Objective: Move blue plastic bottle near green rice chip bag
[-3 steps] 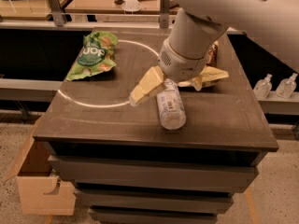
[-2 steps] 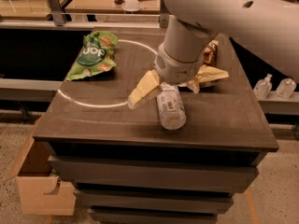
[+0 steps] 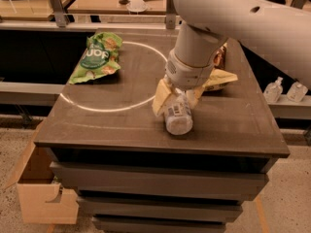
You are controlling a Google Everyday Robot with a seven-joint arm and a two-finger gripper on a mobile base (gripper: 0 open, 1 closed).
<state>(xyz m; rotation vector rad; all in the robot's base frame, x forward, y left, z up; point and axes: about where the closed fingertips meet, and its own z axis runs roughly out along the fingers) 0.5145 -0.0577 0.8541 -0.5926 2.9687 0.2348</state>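
The dark bench (image 3: 121, 127) fills most of the view, with a white ring (image 3: 112, 109) painted across its left half. Above it the big white arm (image 3: 233, 18) reaches down from the upper right. The green rice chip bag (image 3: 97, 57) lies crumpled at the back left, overlapping the ring's edge. A brown and cream bag (image 3: 221, 77) is partly hidden behind the wrist.

The blue plastic bottle (image 3: 178, 120) lies on its side near the front middle of the bench, base toward the camera and cap end hidden under the wrist. It is well apart from the green bag. The gripper (image 3: 176, 103) is low over it, the jaws standing spread astride the bottle's far half, close on either side; no firm pinch shows.

The bottle looks light, thin-walled and smooth. On its side it would likely roll, and it would dent under a hard squeeze. The best hold is probably across the body at the labelled middle, with moderate pressure.
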